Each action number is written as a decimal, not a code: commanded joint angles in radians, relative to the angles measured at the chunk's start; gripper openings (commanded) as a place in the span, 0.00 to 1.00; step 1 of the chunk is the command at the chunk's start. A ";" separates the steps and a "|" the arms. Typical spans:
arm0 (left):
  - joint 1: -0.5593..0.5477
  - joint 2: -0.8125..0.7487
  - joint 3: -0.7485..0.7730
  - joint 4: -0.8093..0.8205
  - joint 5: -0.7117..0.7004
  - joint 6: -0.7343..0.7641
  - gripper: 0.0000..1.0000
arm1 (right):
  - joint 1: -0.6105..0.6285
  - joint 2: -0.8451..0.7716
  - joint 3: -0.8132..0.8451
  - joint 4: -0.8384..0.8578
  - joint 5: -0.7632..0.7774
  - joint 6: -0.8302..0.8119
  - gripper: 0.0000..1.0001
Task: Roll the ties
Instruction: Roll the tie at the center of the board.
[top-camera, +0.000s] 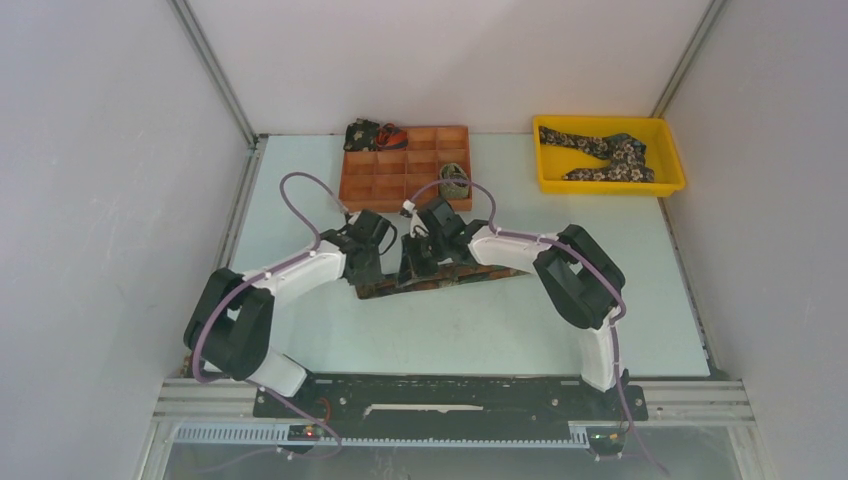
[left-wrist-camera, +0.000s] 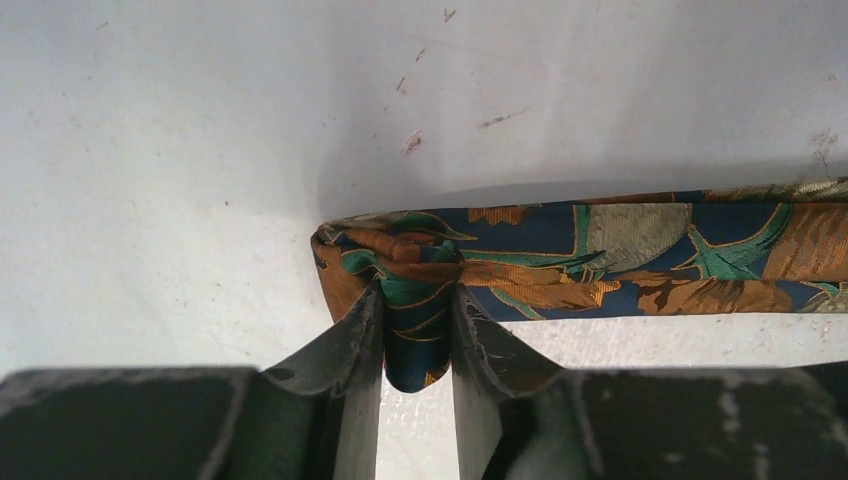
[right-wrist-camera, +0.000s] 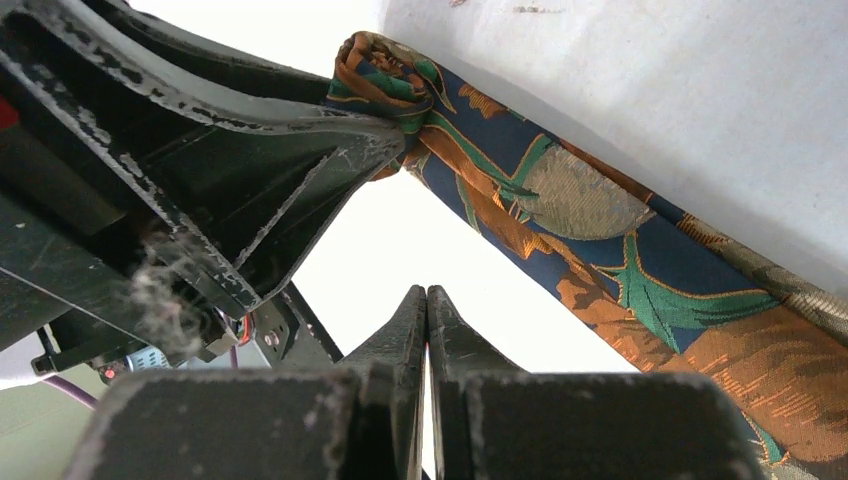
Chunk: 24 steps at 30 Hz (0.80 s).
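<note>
Left pincer (left-wrist-camera: 415, 345) clamped on folded end of tie (left-wrist-camera: 620, 255), which runs toward 3 o'clock along tabletop (left-wrist-camera: 200, 150). Right pincer (right-wrist-camera: 427, 312) closed tight, holding nothing.

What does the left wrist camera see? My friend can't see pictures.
The left hand is shut on the curled end of a navy, orange and green patterned fabric tie. The tie runs right across a scuffed white table.

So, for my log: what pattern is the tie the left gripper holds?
The tie is navy with rust, green, grey leafy shapes; left wrist view.
</note>
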 joint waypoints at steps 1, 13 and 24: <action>-0.023 0.033 0.034 0.013 0.011 -0.025 0.34 | -0.002 -0.057 -0.016 0.003 0.008 -0.024 0.03; -0.040 0.015 0.034 0.044 0.088 -0.038 0.44 | -0.013 -0.074 -0.023 -0.002 0.007 -0.026 0.03; -0.039 0.028 -0.013 0.160 0.193 -0.029 0.38 | -0.020 -0.078 -0.022 0.000 0.007 -0.022 0.03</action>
